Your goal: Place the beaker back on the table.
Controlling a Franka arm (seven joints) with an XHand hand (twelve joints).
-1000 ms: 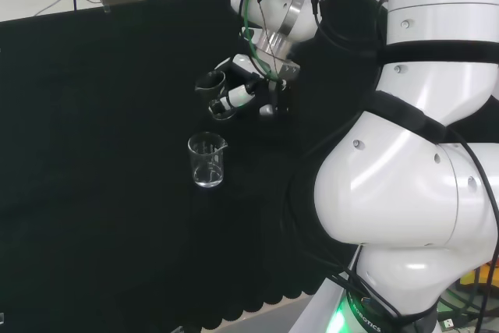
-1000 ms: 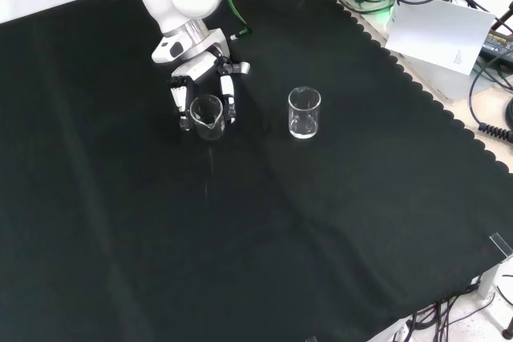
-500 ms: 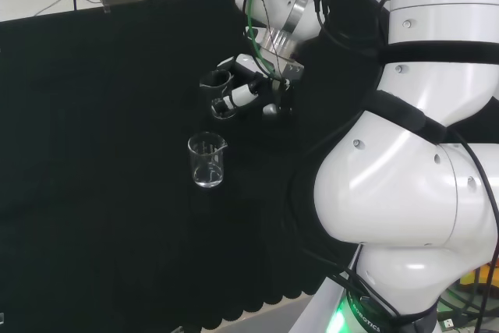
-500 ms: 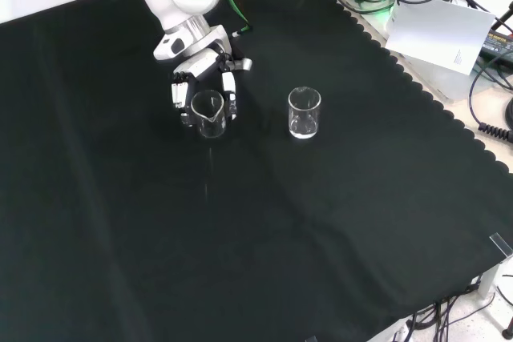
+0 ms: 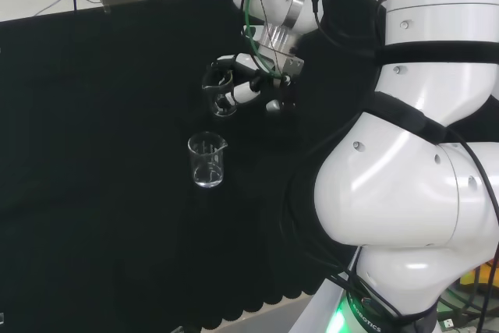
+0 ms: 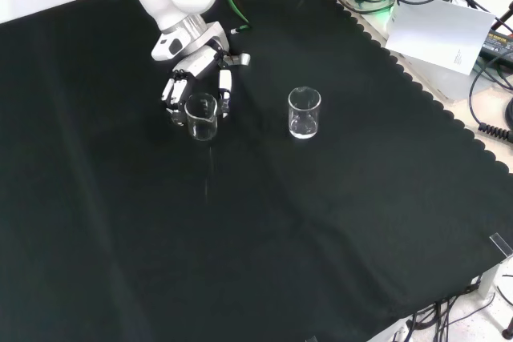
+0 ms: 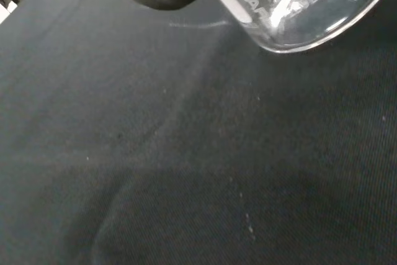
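A: Starting nearest in the front view, what stands on the desk (image 6: pixel 264 230)?

B: Bare black cloth, then a second beaker (image 6: pixel 304 112) standing upright by itself, well apart from the arm. In the head view it is the one (image 5: pixel 207 160) nearer the camera.

A: And the beaker in the task?

B: Farther back, that beaker (image 6: pixel 201 116) sits inside the hand (image 6: pixel 196 86), fingers curled round its sides. In the head view the hand (image 5: pixel 253 87) wraps that beaker (image 5: pixel 219 93) the same way, but it is opening to let go of the glass.

A: What has changed over the last second?

B: In the front view the hand and beaker have slid a little to the left and risen slightly in the picture. In the head view the beaker was tipped with its mouth leaning away from the palm; now it looks closer to upright. The second beaker has not moved.

A: What does that mean for the task?

B: I judge the glass has been set down and is being let go. The wrist view shows the beaker's base (image 7: pixel 310 10) over the cloth, but whether it touches I cannot tell from that view.

A: So what is left?

B: Drawing the opened hand away from the beaker. A knock from the fingers could make it topple.
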